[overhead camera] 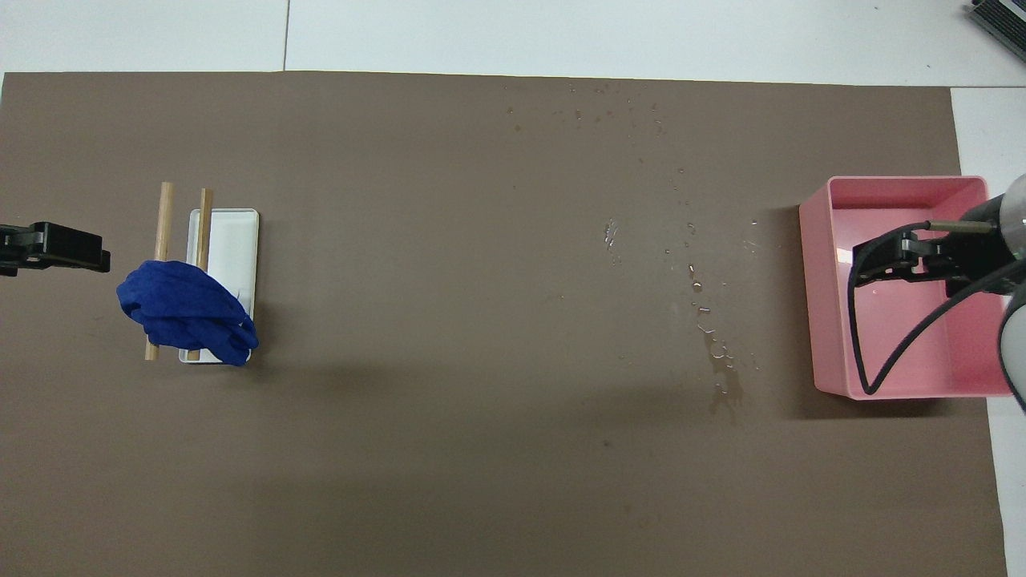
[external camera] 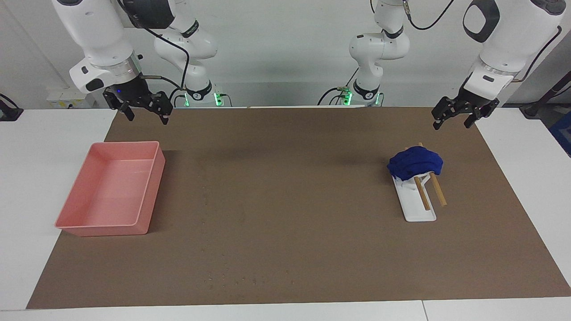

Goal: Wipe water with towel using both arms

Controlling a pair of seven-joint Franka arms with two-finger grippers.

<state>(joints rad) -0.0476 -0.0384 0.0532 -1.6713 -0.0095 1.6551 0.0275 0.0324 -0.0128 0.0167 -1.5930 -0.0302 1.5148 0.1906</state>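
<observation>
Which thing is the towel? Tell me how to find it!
Look at the big brown mat covering the table, then go to the left arm's end, where a small white tray holds two wooden sticks. The towel is the crumpled heap draped over those sticks at their end nearer the robots. It is the only dark blue, soft thing there.

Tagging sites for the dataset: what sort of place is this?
Most likely a robotics lab test bench, not a home. Two white arms, left gripper and right gripper open, wait above a brown mat holding staged props: a pink bin and a blue towel.
</observation>
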